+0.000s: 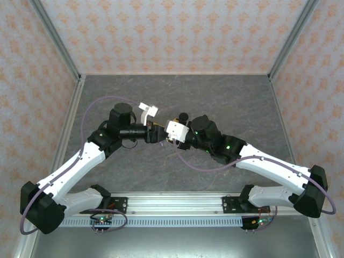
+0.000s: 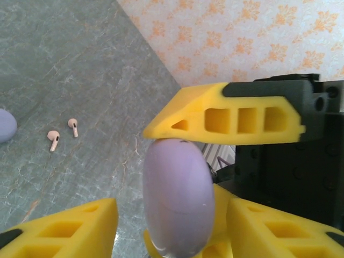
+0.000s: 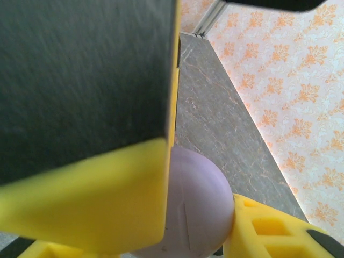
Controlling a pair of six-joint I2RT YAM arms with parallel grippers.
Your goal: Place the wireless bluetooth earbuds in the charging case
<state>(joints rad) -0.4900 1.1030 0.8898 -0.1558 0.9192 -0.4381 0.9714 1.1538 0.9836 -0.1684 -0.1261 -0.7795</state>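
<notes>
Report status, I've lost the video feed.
Left gripper and right gripper both at lilac case, held above table; grip unclear. Two pink buds loose on table, not in case. No obstruction seen.

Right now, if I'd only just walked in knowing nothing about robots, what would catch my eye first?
Probably the two arms reaching in from either side, so that the left hand and right hand meet mid-table. Up close, in the left wrist view, a smooth lilac case sits among bright yellow fingers. Beyond it, two tiny pink earbuds lie loose on the grey table.
</notes>
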